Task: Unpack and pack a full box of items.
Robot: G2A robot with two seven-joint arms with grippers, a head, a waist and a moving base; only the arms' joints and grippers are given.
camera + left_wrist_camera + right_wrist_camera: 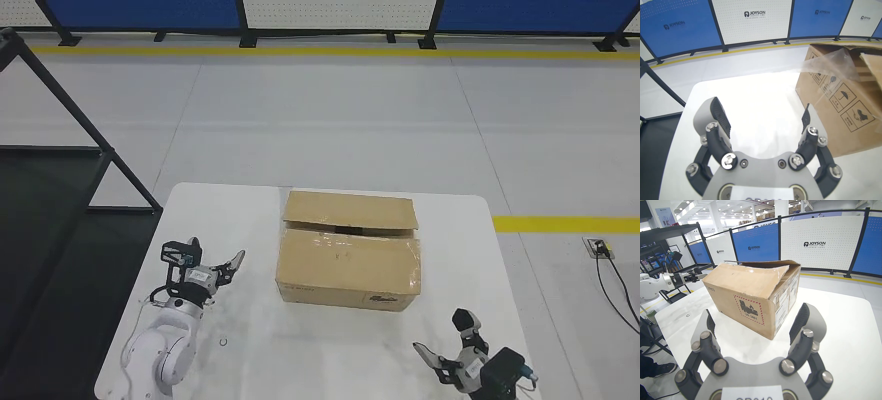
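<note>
One box (348,255), between left tool (217,250), right tool (440,335)

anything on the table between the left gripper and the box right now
Nothing visible does. Bare table lies between the open left gripper and the box. A loose strip of clear tape sticks out from the box's top edge on that side, above the table.

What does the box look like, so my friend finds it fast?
Find the white table. The box sits on it, near the left gripper and right gripper. It alone is brown cardboard, top flaps loose, with a red-bordered label on one side.
</note>
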